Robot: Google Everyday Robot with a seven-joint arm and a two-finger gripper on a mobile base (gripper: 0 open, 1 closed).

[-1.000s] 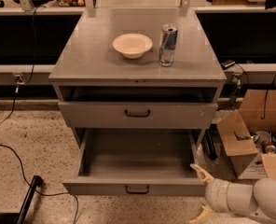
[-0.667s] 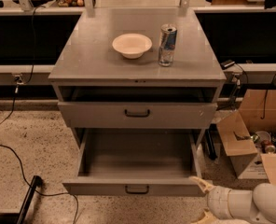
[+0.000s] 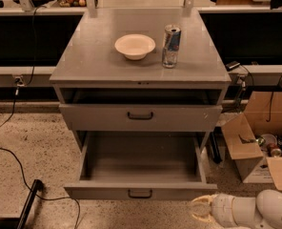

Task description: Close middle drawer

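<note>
The middle drawer (image 3: 140, 193) is pulled far out of the grey cabinet. It has a low flat front with a small black handle, and its inside shows empty. The taller-fronted top drawer (image 3: 140, 115) above it stands slightly out. The lowest drawer is hidden under the open one. My gripper (image 3: 201, 211) is at the bottom right, just below and in front of the middle drawer's right front corner. It points left, is open and holds nothing. It does not touch the drawer front.
A white bowl (image 3: 135, 46) and a drinks can (image 3: 171, 46) stand on the cabinet top (image 3: 93, 56). Open cardboard boxes (image 3: 255, 151) with clutter lie on the floor to the right. A black cable (image 3: 17, 161) and a black bar (image 3: 29, 202) lie at the left.
My gripper has dropped from beside the middle drawer's right front corner to below its front edge, shifting slightly left. The drawers have not moved.
</note>
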